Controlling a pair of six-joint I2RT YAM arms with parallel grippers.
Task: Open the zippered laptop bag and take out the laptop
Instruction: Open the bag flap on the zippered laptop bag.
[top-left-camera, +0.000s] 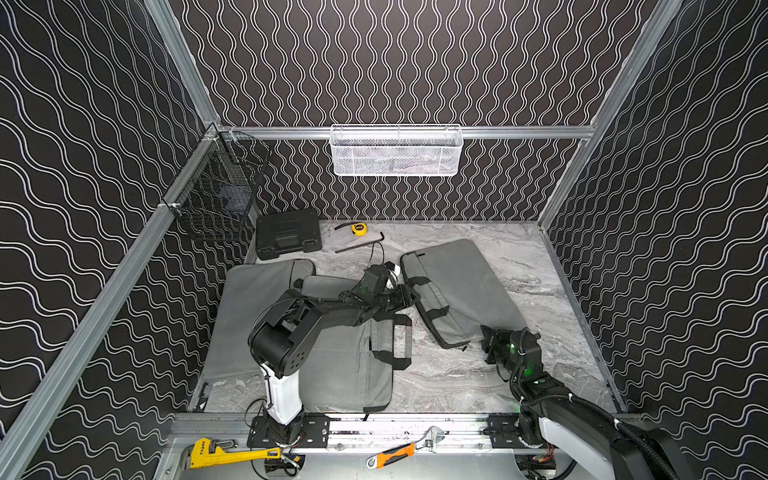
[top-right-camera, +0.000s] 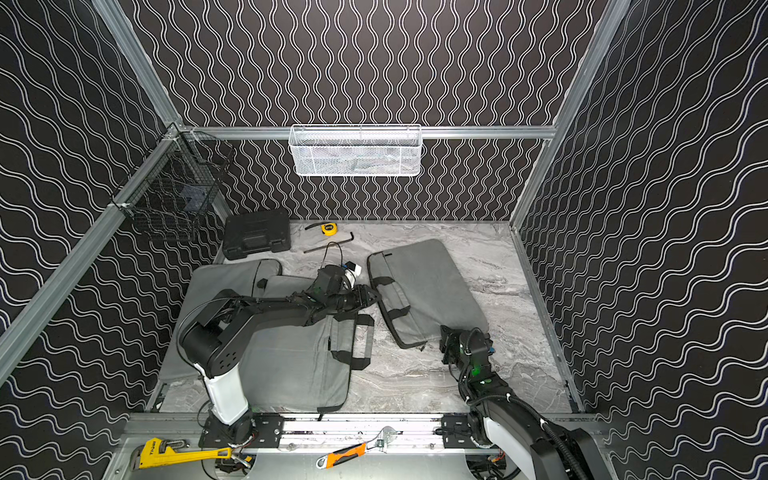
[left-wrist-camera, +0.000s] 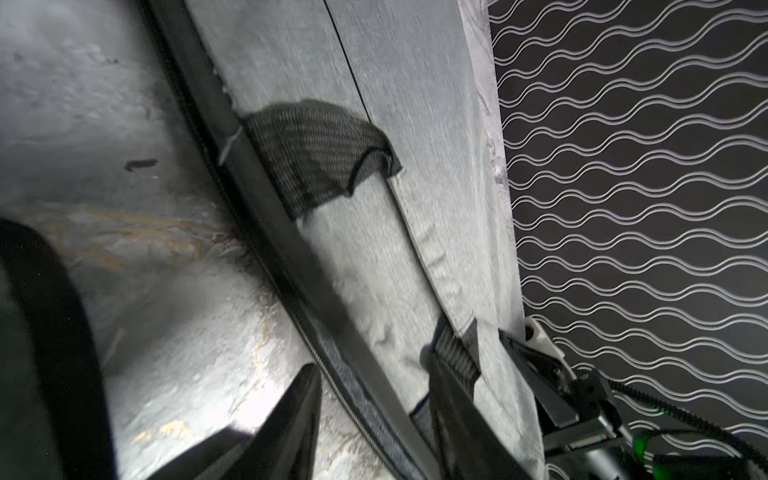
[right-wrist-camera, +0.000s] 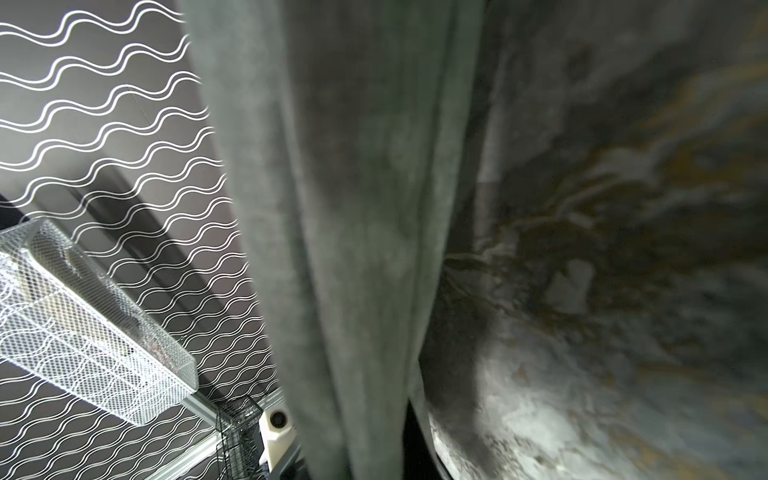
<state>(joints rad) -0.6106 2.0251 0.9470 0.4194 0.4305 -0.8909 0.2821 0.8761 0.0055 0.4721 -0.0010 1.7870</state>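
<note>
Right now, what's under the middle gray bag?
The middle gray bag lies partly on another gray bag, the rest on the marble table. Anything beneath it is covered, and the left arm hides part of the overlap.

Grey laptop bag (top-left-camera: 461, 286), black handles (top-left-camera: 419, 281) (lying flat), askew on marble table (top-left-camera: 540, 270); black zipper edge (left-wrist-camera: 291, 249)

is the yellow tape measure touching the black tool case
Apart. Both top views show bare tabletop between the yellow tape measure and the black tool case.
</note>
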